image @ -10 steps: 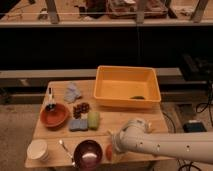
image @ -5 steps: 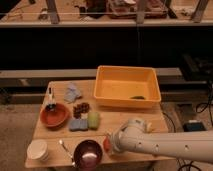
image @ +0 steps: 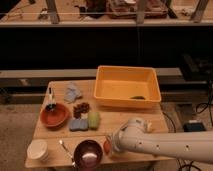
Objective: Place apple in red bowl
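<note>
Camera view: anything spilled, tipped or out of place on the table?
Nothing stands out. The red bowl, purple bowl and white bowl sit upright, nothing spilled. The hand is low at the front edge of the table, beside the purple bowl, with the apple at it.

Wooden worktop (image: pixel 114 116); the gripper (image: pixel 109 145) is low at its near edge; just left of it lie a maroon bowl (image: pixel 88 152), spoon (image: pixel 65 148) and white bowl (image: pixel 37 149); beyond it a green sponge (image: pixel 93 120), blue sponge (image: pixel 78 124), red bowl (image: pixel 54 115) and yellow bin (image: pixel 127 86).
</note>
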